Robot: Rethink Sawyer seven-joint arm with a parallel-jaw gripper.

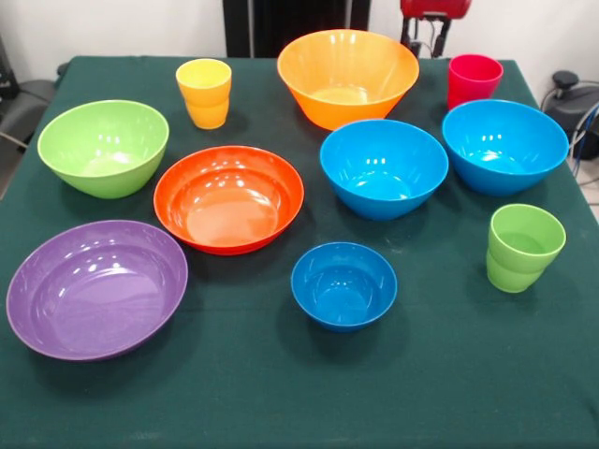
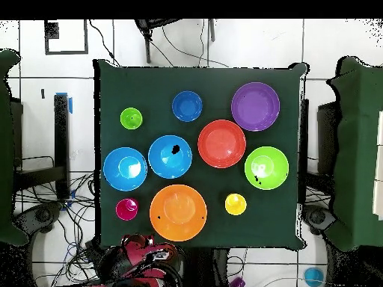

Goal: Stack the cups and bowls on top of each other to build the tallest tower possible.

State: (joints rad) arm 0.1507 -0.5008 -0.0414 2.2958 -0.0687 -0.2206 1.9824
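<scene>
All cups and bowls stand apart on the green cloth, none stacked, so no tower shows. At the back are the yellow cup (image 1: 204, 92), the yellow-orange bowl (image 1: 346, 75) and the red-pink cup (image 1: 474, 79). Two blue bowls (image 1: 384, 166) (image 1: 505, 145) sit mid-right, with the orange-red bowl (image 1: 229, 196) and the lime bowl (image 1: 103, 145) to their left. The purple bowl (image 1: 96, 287), small blue bowl (image 1: 343, 283) and green cup (image 1: 522, 245) are nearest. My gripper (image 1: 427, 37) hangs drawn back behind the red-pink cup, holding nothing that I can see.
The red arm (image 2: 142, 258) is folded beyond the table edge (image 2: 202, 247), next to the yellow-orange bowl (image 2: 178, 212). Cables lie on the floor (image 2: 67, 224) beside the table. Dark cloth (image 1: 299, 393) stretches in front of the small blue bowl.
</scene>
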